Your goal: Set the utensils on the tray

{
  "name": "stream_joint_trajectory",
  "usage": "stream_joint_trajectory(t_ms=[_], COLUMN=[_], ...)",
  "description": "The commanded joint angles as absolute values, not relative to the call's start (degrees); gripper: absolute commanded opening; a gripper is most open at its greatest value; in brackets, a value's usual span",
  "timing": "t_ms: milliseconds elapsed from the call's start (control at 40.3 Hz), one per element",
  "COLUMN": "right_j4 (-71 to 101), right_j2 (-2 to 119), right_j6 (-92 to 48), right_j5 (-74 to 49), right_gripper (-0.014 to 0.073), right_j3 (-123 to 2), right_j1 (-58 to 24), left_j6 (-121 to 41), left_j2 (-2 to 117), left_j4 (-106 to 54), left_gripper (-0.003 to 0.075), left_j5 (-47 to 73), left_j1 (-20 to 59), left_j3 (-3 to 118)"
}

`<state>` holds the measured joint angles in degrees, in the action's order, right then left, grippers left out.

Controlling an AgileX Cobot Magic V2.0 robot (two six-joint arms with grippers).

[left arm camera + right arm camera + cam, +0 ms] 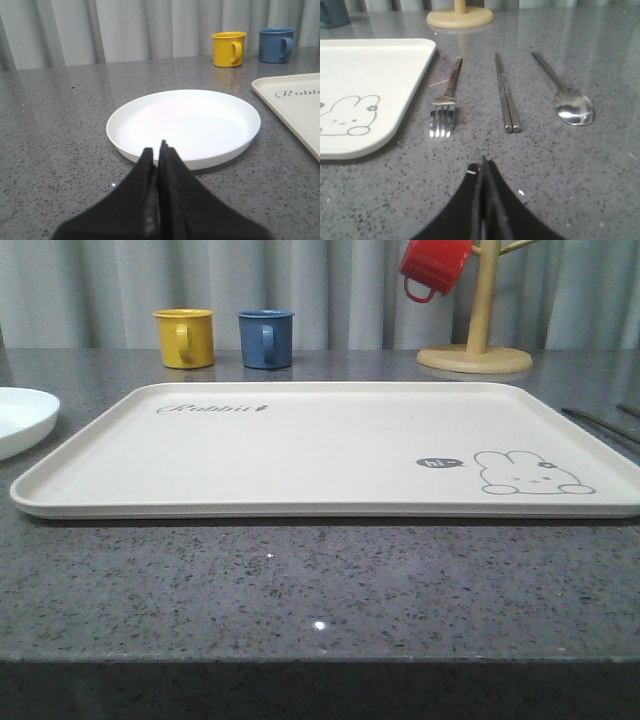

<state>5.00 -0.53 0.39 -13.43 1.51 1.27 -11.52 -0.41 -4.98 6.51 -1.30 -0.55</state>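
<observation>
The cream tray (300, 445) with a grey rabbit drawing lies bare in the middle of the table; its corner (365, 85) also shows in the right wrist view. To the tray's right, on the grey counter, lie a silver fork (446, 100), a pair of chopsticks (505, 92) and a spoon (567, 97), side by side. My right gripper (482, 167) is shut and holds nothing, a short way in front of the fork and chopsticks. My left gripper (157, 150) is shut and holds nothing, just before a white plate (184, 122).
A yellow mug (185, 337) and a blue mug (266, 338) stand behind the tray. A wooden mug tree (475, 345) with a red mug (432, 265) stands at the back right. The white plate (20, 418) lies left of the tray.
</observation>
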Motion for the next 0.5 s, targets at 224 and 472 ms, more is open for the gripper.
stream_joint_trajectory(t_ms=[224, 472], right_j4=[6.0, 6.7], right_j2=[-1.6, 1.6], right_j6=[0.0, 0.0], right_j5=[-1.0, -11.0], right_gripper=[-0.0068, -0.0067], right_j3=[-0.5, -16.3], right_j1=[1.6, 1.6], left_j6=[-11.0, -11.0], left_j2=[-1.6, 6.8], left_j4=[-5.8, -5.3], left_gripper=[-0.0018, -0.0018], left_j5=[-14.0, -2.8], left_j1=[-1.3, -1.3], left_j3=[2.4, 17.3])
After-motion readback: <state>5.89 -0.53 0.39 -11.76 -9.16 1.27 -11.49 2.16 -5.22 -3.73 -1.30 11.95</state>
